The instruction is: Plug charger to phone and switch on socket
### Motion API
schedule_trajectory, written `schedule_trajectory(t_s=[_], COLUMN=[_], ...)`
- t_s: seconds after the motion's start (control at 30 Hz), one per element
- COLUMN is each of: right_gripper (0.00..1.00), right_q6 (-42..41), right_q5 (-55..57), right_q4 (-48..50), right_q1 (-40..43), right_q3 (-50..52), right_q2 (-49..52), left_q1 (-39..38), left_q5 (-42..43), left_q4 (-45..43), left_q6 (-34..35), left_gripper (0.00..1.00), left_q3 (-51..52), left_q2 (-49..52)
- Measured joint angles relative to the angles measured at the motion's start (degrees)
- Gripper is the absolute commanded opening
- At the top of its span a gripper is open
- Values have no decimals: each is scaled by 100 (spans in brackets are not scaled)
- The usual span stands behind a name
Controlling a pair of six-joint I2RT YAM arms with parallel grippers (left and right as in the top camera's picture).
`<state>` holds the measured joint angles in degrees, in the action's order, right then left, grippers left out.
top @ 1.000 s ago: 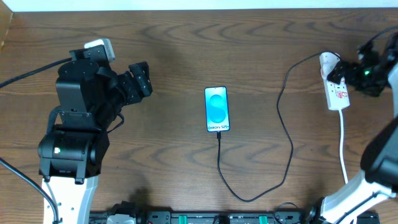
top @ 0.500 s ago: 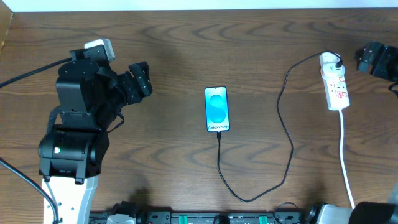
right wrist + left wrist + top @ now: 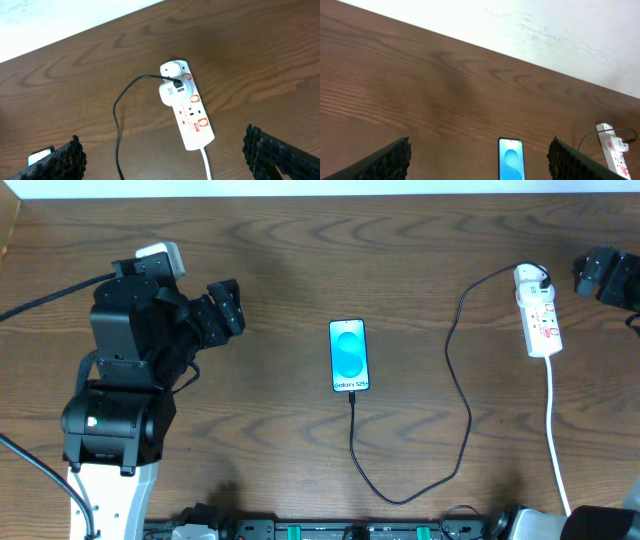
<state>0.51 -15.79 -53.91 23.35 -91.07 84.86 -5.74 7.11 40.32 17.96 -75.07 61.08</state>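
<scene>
Phone [image 3: 349, 356] is lying flat, screen up and lit, near the middle of the desk [image 3: 280, 240], its long sides running toward the far edge. The charger [image 3: 462, 395] is sitting with its plug tip at the phone's near short edge. From there the black cable is dropping toward the near edge, looping right, then climbing to the socket [image 3: 537, 313].

The socket is lying at the right, close to the far edge. A white adapter [image 3: 172, 92] is sitting in its far end with the cable entering it. Its white cord [image 3: 556, 430] is trailing toward the near edge.

Right pincer [image 3: 167, 160] is hanging just right of the socket, apart from it, jaws spread wide and gripping nothing. Left pincer [image 3: 232, 307] is hovering well left of the phone, jaws also spread and empty, pointing toward the phone.

Bare wood is lying open between the left pincer and the phone, and across the whole far strip up to the desk's pale far edge. The cable loop is fencing off the phone's right and near sides.
</scene>
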Motion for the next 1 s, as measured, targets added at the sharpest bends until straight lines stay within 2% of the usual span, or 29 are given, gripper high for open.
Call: schedule_trajectory(t_s=[0.63,0.87,1.0], right_gripper=[99,99,99], right_q6=[-2,-4,-7], right_q5=[0,0,2], right_q4=[0,-2,2], right_q1=[0,0,0], right_q3=[0,0,0], right_q2=[0,0,0], left_q1=[0,0,0], left_q5=[-7,-289,-573], left_q4=[151,164,-188], left_q6=[-2,-2,-2], left_gripper=[87,87,87], left_q3=[98,1027,1897], left_q2=[-153,-1095,-1700])
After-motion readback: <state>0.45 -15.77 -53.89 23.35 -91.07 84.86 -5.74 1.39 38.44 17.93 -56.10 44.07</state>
